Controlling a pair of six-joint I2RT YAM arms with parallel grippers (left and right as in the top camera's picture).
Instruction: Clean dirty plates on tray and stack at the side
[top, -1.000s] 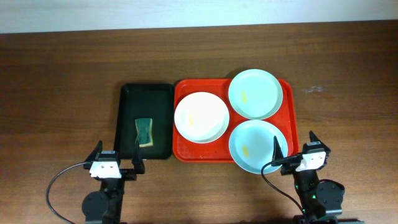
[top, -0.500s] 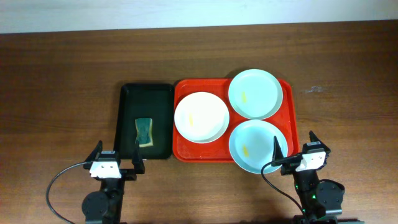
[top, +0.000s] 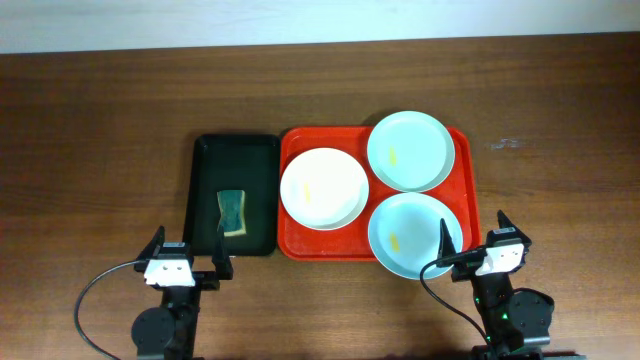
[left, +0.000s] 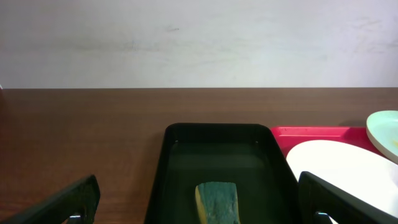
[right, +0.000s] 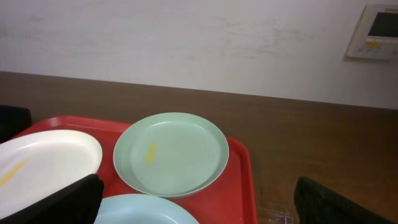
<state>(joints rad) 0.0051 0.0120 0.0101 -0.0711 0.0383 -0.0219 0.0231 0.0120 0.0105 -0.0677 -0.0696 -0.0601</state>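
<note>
Tray (top: 290, 240) holds 3 dirty plates (top: 323, 187) w/ yellow smears, apparently touching. Left gripper (top: 189, 245), right gripper (top: 472, 235): jaws apart, empty. Sponge (top: 232, 212) in black tray (top: 205, 160).

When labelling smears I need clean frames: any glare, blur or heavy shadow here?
Overhead: sharp, evenly lit, soft shadows on the red tray. Left wrist: black tray interior dark, sponge cropped at the bottom. Right wrist: mint plate and its yellow smear crisp, no glare.
</note>
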